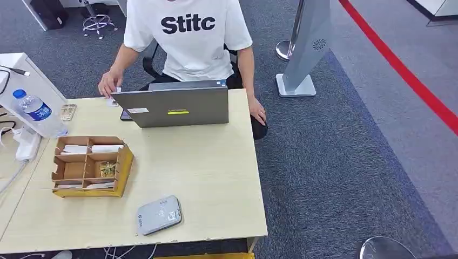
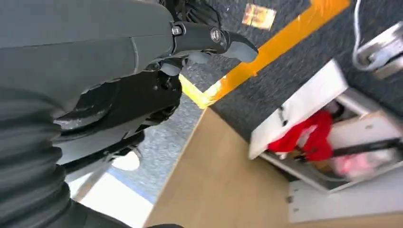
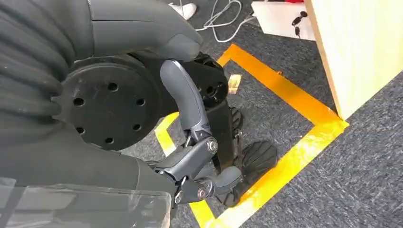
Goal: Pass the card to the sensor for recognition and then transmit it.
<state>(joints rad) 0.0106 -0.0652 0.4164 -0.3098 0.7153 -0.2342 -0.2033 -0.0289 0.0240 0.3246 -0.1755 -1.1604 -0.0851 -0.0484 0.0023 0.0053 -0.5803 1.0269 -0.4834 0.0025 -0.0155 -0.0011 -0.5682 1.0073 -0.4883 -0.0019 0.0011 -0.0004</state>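
Note:
A grey card sensor [image 1: 158, 215] lies flat near the table's front edge. Behind it to the left stands a cardboard divider box [image 1: 125, 162] with white cards [image 1: 75, 149] lying in its back compartments. My left hand [image 2: 204, 40] hangs beside the table with its fingers stretched out and holds nothing. My right hand [image 3: 195, 142] hangs low over the floor, fingers loosely bent and apart, with nothing in them.
A person in a white shirt [image 1: 189, 38] sits behind an open laptop [image 1: 175, 107], one hand [image 1: 109, 83] on the table's far left by a small card. A water bottle [image 1: 38, 112] and cables lie left. Orange floor tape [image 3: 290, 95] runs by the table leg.

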